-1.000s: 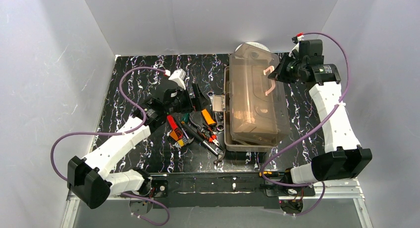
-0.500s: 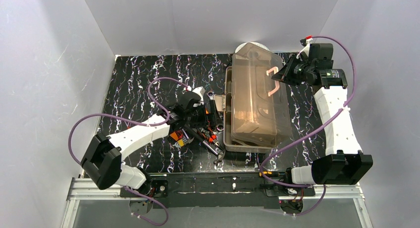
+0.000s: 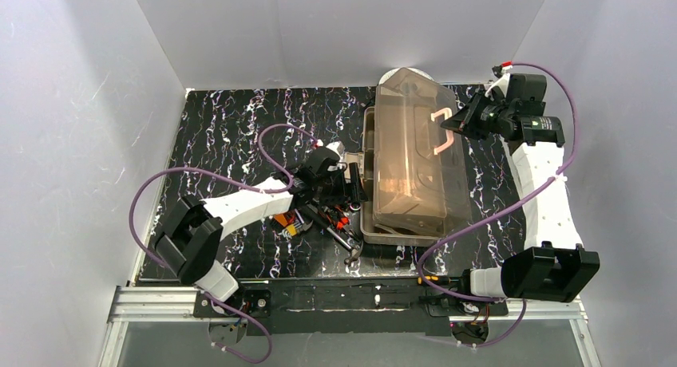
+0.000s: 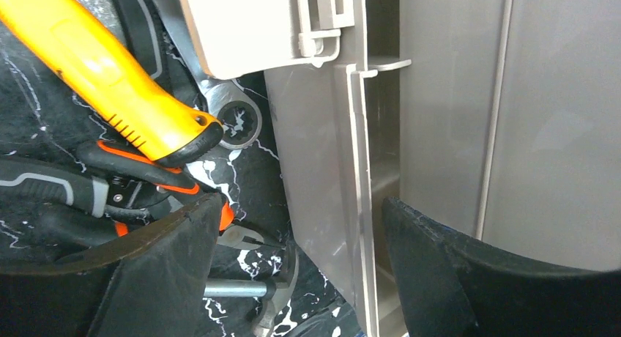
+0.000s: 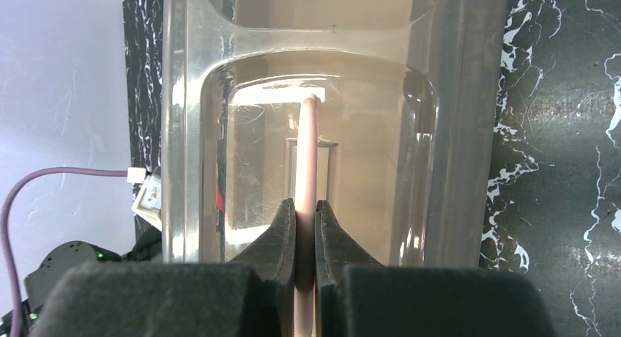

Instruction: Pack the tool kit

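Note:
The smoky-brown toolbox (image 3: 411, 155) stands right of the table's centre, its lid tilted up. My right gripper (image 3: 457, 126) is shut on the cream lid handle (image 3: 441, 129), which shows pinched between the pads in the right wrist view (image 5: 308, 146). My left gripper (image 3: 355, 190) is open at the box's left side and straddles its left wall (image 4: 322, 168), one finger outside and one inside. Loose tools lie left of the box: a hammer (image 3: 351, 251), an orange-handled tool (image 4: 110, 73) and red-and-black pliers (image 4: 132, 168). The green screwdriver is hidden under my left arm.
A round white spool (image 3: 399, 73) sits behind the box at the back edge. A metal ring wrench (image 4: 234, 117) lies against the box wall by the latch (image 4: 322, 22). White walls enclose the table on three sides.
My left arm has swung right and down until its open jaws sit over the box's left wall. My right gripper has moved a little right with the handle, tipping the lid further up.

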Robot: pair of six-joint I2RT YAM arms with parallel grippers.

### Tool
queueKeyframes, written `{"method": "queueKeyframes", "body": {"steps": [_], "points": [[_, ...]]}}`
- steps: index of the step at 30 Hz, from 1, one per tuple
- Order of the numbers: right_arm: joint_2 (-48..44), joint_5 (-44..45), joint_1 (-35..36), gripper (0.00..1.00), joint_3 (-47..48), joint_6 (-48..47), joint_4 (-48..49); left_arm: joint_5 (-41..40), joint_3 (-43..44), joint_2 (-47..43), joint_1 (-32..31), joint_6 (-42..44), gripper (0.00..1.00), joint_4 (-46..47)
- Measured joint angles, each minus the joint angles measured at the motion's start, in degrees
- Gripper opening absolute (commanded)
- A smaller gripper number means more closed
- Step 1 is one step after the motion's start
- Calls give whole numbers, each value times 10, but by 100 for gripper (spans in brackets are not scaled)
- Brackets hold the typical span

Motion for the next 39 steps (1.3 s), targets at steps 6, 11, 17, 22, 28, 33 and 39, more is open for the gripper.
{"method": "queueKeyframes", "body": {"steps": [6,11,17,22,28,33,39], "points": [[-6,-27,-23,1,-15,5,13,6,17,32,-14,-1,22,12],[-20,-41,-52,1,-29,11,18,-5,23,29,-22,-9,0,23],[-65,-61,-106,1,-83,31,23,-114,-22,-45,-25,2,0,4],[-82,-115,-159,1,-176,80,109,-177,-66,-125,-1,5,0,-26],[-45,-69,-190,64,-215,61,146,-217,-93,-156,10,-7,0,-27],[-64,32,-196,65,-193,50,108,-213,-95,-156,10,-7,0,-26],[-113,82,-196,73,-160,39,90,-212,-95,-155,10,-4,0,-25]]}}
